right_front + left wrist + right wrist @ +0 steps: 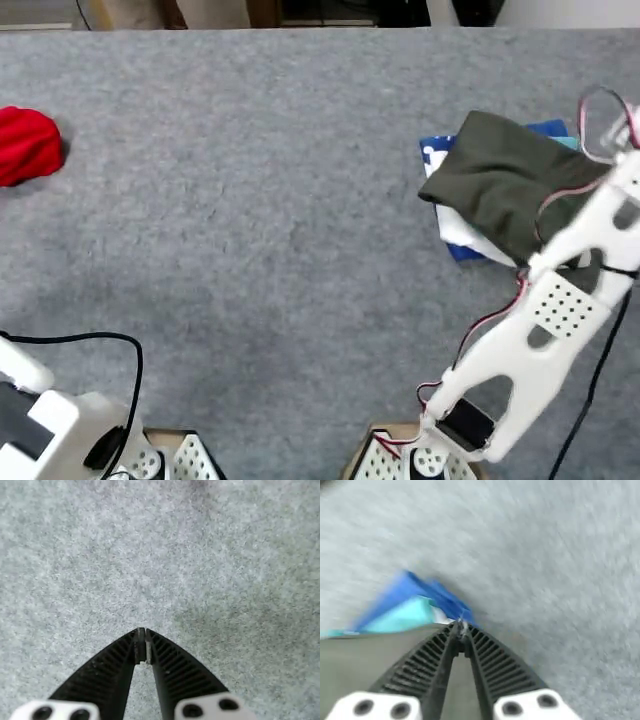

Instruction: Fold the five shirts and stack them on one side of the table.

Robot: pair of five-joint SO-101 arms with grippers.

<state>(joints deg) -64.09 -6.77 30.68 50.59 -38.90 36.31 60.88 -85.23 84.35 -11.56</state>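
My right claw (461, 630), pressed together over the olive shirt (490, 185), could snag it and drag it off the blue shirt (548, 128) beneath.

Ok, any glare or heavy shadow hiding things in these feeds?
High view: even light, no glare; a thin shadow hugs the red shirt, and a broad faint one lies on the grey mat lower left. Left wrist view: a dim patch of mat beside the shut left hand. Right wrist view: slightly darker mat beside the right hand; nothing hidden.
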